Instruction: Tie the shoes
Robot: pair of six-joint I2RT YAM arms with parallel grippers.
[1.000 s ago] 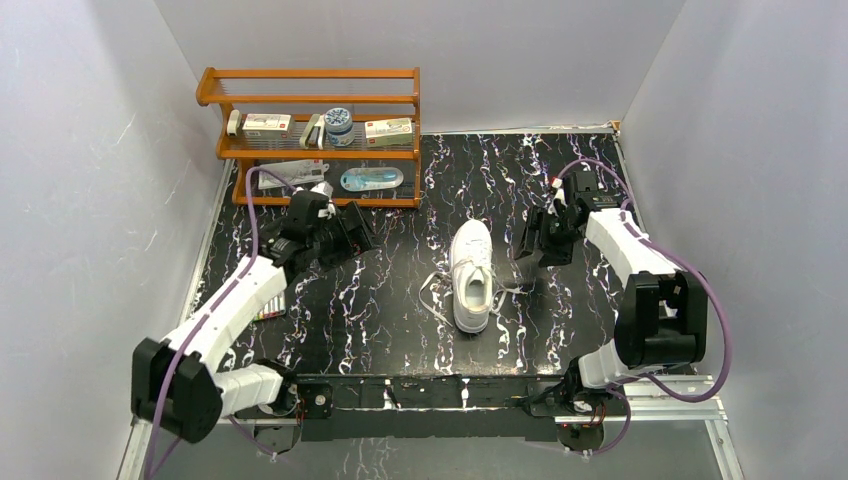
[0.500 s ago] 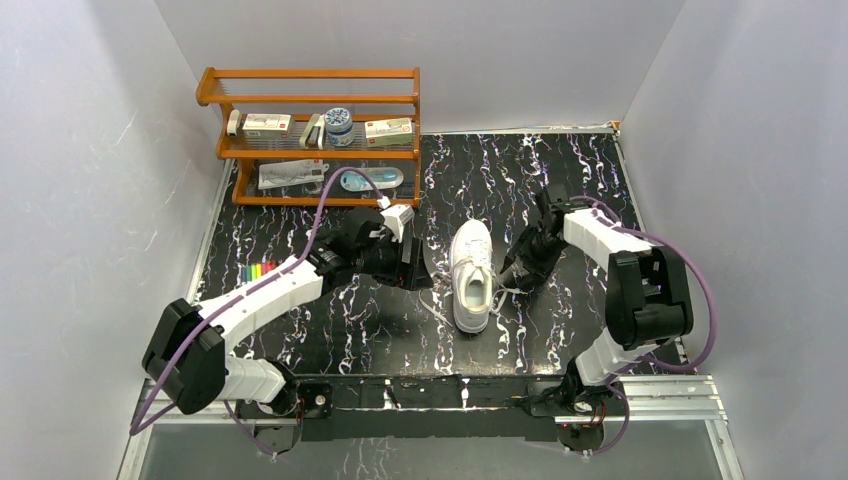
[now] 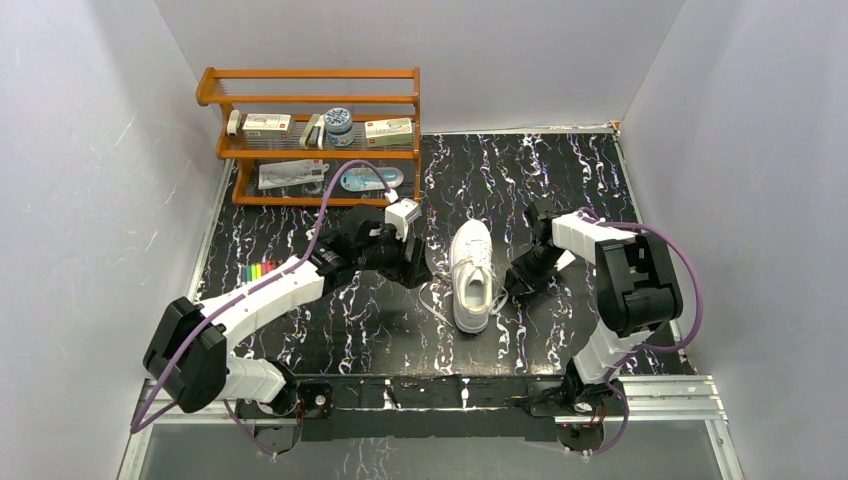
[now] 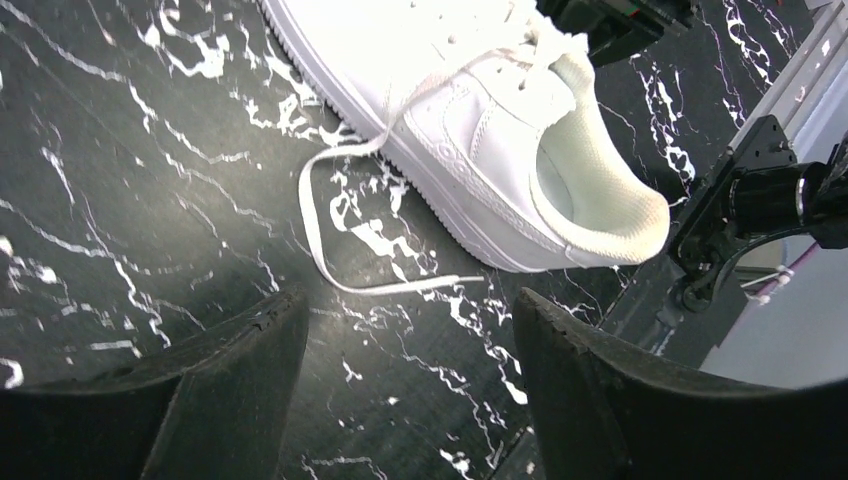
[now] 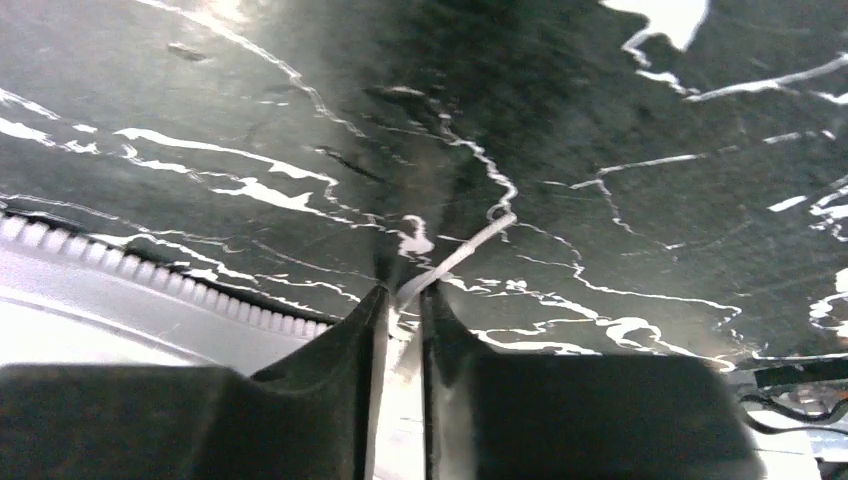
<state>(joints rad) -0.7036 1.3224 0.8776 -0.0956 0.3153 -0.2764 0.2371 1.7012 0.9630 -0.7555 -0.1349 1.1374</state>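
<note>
White sneaker [image 3: 471, 276] sits at the middle of the black marbled table [image 3: 560, 180], and we've got our right gripper [image 5: 402, 300] pinching its lace end [image 5: 460, 250] beside the sole [image 5: 120, 275] while our left gripper [image 4: 405, 300] hovers, jaws spread, near the heel [image 4: 600, 190].

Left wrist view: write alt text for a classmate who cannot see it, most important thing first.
A white low-top sneaker sits on a black marbled table, one loose white lace looping out toward the camera. The left gripper is open, its two dark fingers framing the bottom edge, holding nothing.
</note>
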